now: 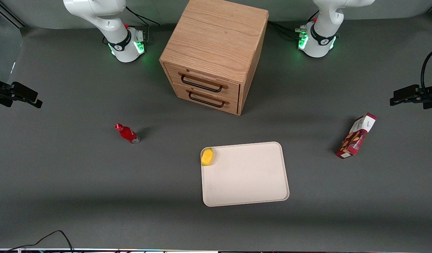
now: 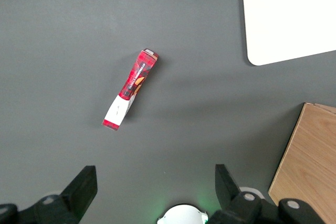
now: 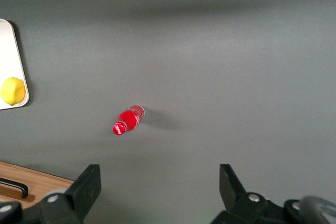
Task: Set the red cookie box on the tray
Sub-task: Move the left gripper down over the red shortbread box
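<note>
Black fingers [image 2: 81,190] of the left gripper [image 2: 155,192] stand spread wide apart with nothing between them, hanging high above the grey tabletop [image 1: 79,182]. Taking the red cookie box [image 1: 356,136] as the landmark, the gripper is above the table near it and clear of it, touching nothing. In the front view the gripper shows at the frame's edge, above the box and farther from the front camera than it. The box lies on its side, toward the working arm's end of the table; its white panel is at the end farther from the front camera and the cookie pictures run down the dark-red side. From the box, the tray [image 1: 247,196] lies well apart toward the middle of the table, flat and a little nearer the front camera. A yellow lemon [image 1: 207,156] sits in the tray's corner farthest from the box. Farther from the front camera than the box and the tray stands a wooden drawer cabinet [image 1: 216,42] with two black handles. A small red bottle [image 1: 127,133] is farthest from the box, toward the parked arm's end.
</note>
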Motion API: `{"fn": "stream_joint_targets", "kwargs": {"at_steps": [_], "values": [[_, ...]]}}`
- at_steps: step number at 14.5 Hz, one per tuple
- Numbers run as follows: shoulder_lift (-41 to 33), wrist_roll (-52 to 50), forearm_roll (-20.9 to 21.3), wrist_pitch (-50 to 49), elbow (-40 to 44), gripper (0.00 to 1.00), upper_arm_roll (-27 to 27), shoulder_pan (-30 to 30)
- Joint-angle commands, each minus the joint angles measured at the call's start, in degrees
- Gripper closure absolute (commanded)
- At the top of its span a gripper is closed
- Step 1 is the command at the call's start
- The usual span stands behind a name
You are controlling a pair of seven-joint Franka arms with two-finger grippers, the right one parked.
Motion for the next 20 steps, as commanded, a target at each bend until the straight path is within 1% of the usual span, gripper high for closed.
{"fn": "stream_joint_targets", "kwargs": {"at_steps": [1, 4, 5, 6, 7, 8, 9, 10, 12, 14, 17, 18, 19, 20], "values": [[1.2, -1.3, 1.0, -1.2, 2.4, 0.00, -0.2, -0.2], [1.5, -1.1, 1.4, -1.6, 2.0, 0.00, 0.0, -0.1], [1.3, 0.5, 1.4, -1.2, 0.6, 0.00, 0.3, 0.2], [1.1, 6.4, 3.1, 0.3, -1.6, 0.00, 0.5, 0.3], [1.1, 13.8, 6.4, 2.1, -4.2, 0.00, 0.7, 0.3], [1.0, 18.6, 7.0, 5.0, -7.7, 0.00, 1.0, 0.6], [1.1, 22.3, 6.7, 8.6, -11.4, 0.00, 3.0, 0.6], [0.9, 26.9, 6.7, 13.2, -17.0, 0.00, 3.8, 0.6], [0.1, 31.9, 6.5, 25.6, -28.6, 0.00, 5.3, 0.7], [-0.2, 33.2, 5.4, 39.6, -40.0, 0.00, 5.6, 0.7], [0.2, 33.2, 1.8, 62.7, -55.5, 0.00, 5.4, 0.5], [0.5, 33.1, -0.5, 68.0, -59.0, 0.16, 5.4, 0.4], [1.0, 33.1, -3.7, 71.2, -60.7, 0.69, 5.4, 0.4], [1.9, 33.3, -4.7, 72.2, -60.5, 1.00, 5.3, 0.3]]}}
